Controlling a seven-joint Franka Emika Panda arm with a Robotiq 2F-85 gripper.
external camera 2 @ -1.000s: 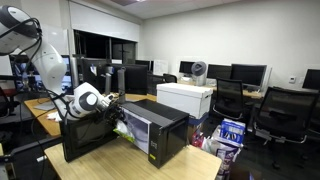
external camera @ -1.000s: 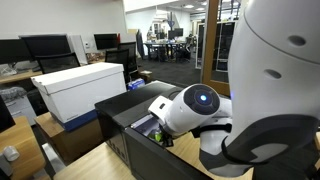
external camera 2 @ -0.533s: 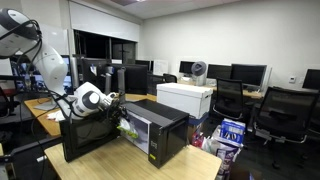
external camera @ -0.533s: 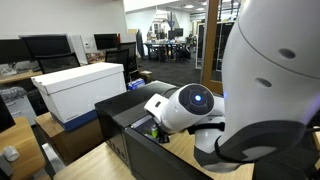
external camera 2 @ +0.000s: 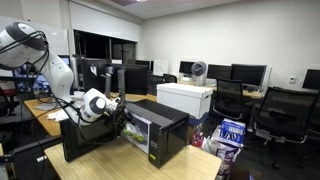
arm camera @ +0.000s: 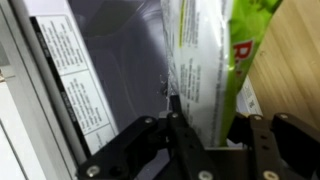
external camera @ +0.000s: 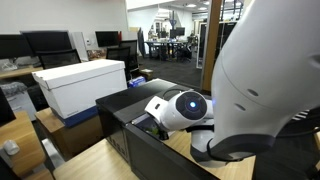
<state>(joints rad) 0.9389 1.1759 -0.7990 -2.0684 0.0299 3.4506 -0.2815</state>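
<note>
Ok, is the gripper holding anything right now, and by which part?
Yes. The gripper is shut on a green-and-white snack bag, pinching the bag's end nearest the wrist camera.

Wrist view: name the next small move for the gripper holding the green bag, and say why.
Likely ease the bag a little deeper into the microwave with the jaws closed. The gripper clamps one end of the bag, and the wooden table shows right beside it, so the bag seems to be only at the open mouth.
</note>
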